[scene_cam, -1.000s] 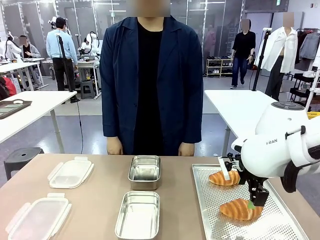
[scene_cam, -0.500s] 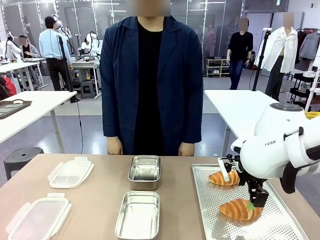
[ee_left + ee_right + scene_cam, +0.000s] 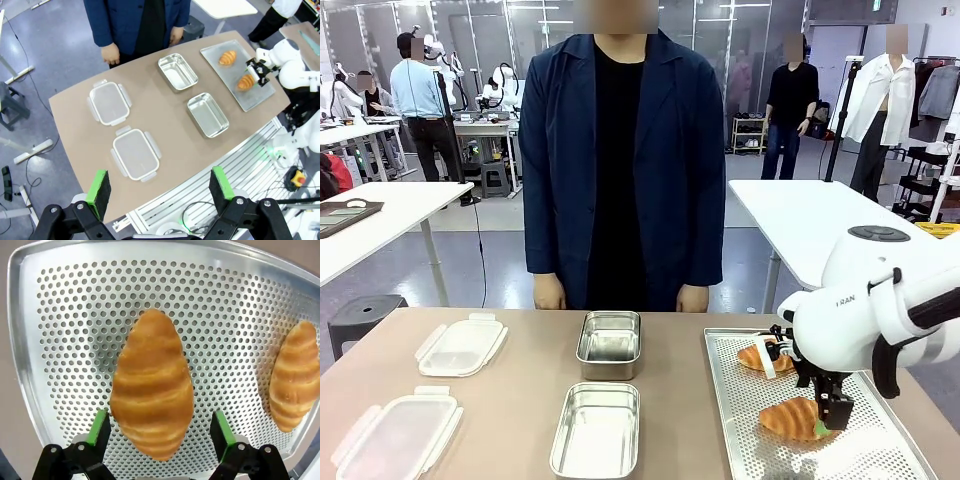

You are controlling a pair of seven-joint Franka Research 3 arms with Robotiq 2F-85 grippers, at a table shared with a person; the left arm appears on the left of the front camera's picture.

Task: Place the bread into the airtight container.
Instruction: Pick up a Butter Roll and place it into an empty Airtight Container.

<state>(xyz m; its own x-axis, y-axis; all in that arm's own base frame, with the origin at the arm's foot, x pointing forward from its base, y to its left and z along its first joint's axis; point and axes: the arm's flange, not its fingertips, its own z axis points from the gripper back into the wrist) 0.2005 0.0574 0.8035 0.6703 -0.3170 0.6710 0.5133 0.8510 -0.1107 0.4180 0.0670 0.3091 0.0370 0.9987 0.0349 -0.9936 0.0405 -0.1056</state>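
Straddling the golden-brown, flaky croissant (image 3: 152, 385) at its plump middle, the right gripper (image 3: 160, 429) stands spread, green pads (image 3: 100, 426) just beside either flank on the perforated metal tray (image 3: 65, 315); light, soft and crushable, the bread likely wants a gentle pinch there.

Left tool (image 3: 159, 186) is high above the tabletop (image 3: 165, 125), green pads set wide apart. Left: far lid (image 3: 107, 102), near lid (image 3: 136, 154). Centre: far steel container (image 3: 177, 72), near steel container (image 3: 208, 114). Right: perforated tray (image 3: 252, 97) carrying far croissant (image 3: 227, 57) and near croissant (image 3: 244, 82), with the right tool (image 3: 256, 72) at the latter.
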